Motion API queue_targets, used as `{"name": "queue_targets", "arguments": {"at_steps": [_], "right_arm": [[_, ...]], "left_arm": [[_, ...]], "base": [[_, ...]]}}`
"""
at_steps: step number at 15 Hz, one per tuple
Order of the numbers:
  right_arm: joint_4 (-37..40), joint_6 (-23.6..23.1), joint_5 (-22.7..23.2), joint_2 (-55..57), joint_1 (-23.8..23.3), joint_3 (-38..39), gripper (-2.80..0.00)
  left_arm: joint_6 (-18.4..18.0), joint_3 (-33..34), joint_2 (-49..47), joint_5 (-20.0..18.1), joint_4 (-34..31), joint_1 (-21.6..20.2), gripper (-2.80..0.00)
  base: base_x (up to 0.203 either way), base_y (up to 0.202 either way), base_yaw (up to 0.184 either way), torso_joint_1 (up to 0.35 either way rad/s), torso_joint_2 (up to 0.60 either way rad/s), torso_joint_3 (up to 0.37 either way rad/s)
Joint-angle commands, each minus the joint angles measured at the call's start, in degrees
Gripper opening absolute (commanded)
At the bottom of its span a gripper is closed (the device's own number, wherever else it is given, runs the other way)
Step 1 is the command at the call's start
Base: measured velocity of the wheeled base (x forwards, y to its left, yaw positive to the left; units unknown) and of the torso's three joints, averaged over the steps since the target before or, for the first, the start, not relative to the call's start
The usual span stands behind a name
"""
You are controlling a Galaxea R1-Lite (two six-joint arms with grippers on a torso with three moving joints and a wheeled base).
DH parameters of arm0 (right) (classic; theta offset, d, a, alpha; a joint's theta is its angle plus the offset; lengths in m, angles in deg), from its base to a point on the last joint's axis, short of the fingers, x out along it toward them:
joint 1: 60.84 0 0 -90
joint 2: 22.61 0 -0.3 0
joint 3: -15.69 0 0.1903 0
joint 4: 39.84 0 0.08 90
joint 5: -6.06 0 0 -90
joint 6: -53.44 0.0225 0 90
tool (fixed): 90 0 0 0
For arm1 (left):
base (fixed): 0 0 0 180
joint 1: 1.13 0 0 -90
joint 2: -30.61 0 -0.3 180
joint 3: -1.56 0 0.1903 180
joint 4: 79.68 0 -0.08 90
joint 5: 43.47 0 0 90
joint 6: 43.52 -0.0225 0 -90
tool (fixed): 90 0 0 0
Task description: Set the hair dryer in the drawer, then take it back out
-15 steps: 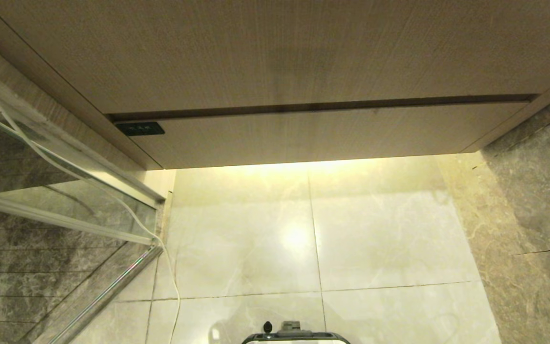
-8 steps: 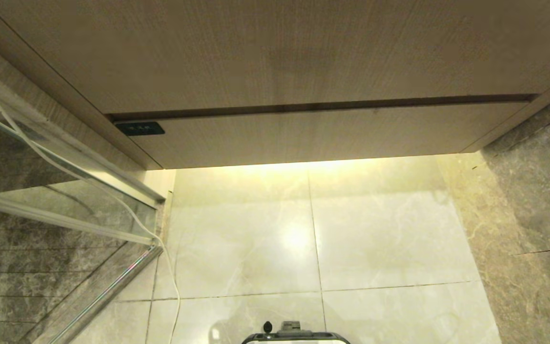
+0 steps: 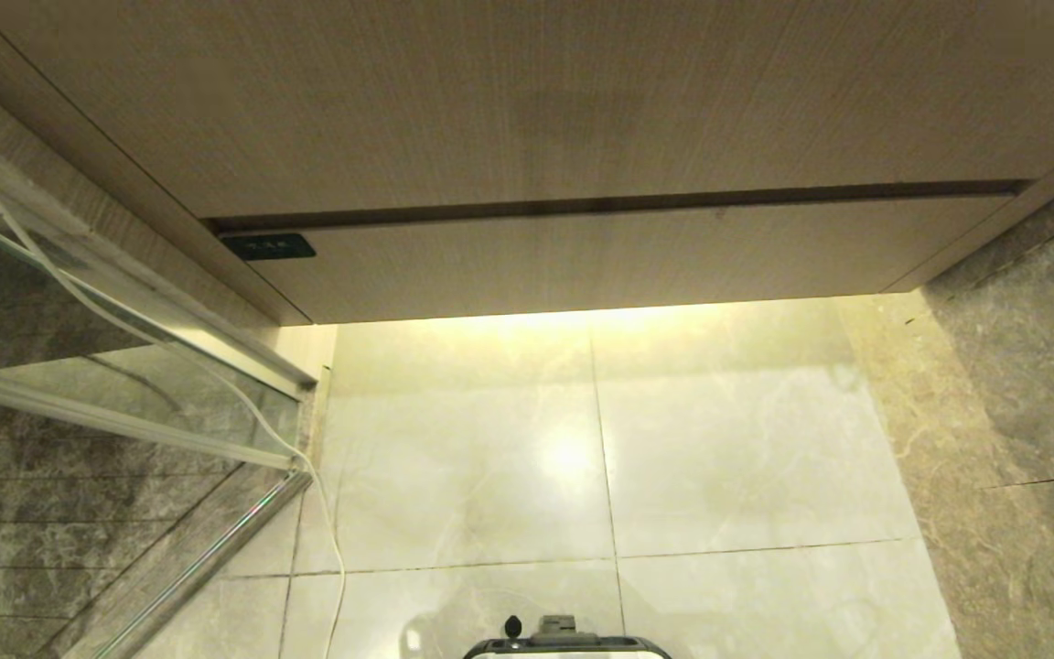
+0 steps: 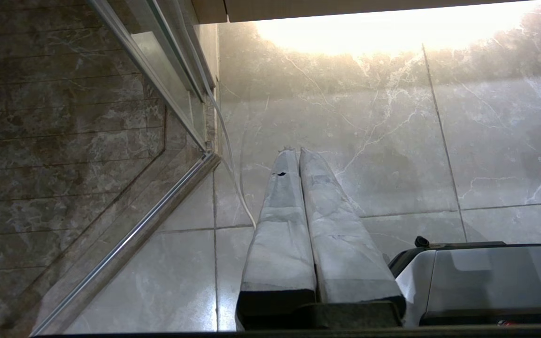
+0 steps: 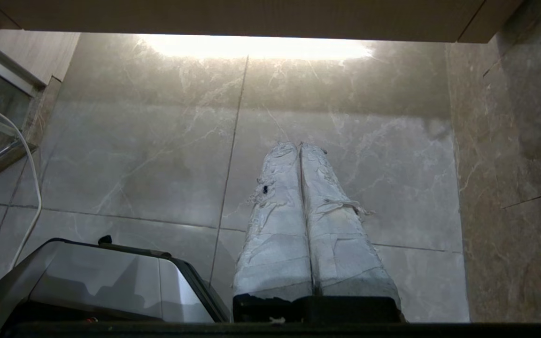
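A: Where is the drawer point(image 3: 618, 256)?
B: Low on the vanity, closed flush; a plain light-wood front with a small black label point(image 3: 267, 245) at its left end. Its inside is hidden.
A: And the hair dryer?
B: Not visible in any view.
A: The grippers?
B: Left gripper point(image 4: 297, 151) and right gripper point(image 5: 299, 145) both hang above the floor tiles point(image 3: 728, 439), jaws closed on nothing.

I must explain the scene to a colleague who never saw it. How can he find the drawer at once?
Start from the wood vanity front filling the top of the head view, above the lit pale floor tiles. The drawer is the low, wide strip at its bottom edge, shut, under a dark horizontal gap. Unlike the taller plain panel above, it carries a small black label at its left end.
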Motion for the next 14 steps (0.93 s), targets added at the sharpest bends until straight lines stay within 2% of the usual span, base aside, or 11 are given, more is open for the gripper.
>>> {"name": "queue_targets", "arguments": {"at_steps": [1, 14], "right_arm": [[0.0, -0.3, 0.0, -2.1, 0.0, 2.3, -2.8], [-0.1, 0.9, 0.0, -2.1, 0.0, 2.3, -2.8]], "left_arm": [[0.0, 0.1, 0.0, 0.0, 0.0, 0.0, -2.8], [0.0, 0.0, 0.0, 0.0, 0.0, 0.0, -2.8]], "base": [[0.0, 0.0, 0.0, 0.0, 0.0, 0.0], [0.0, 0.0, 0.0, 0.0, 0.0, 0.0]]}}
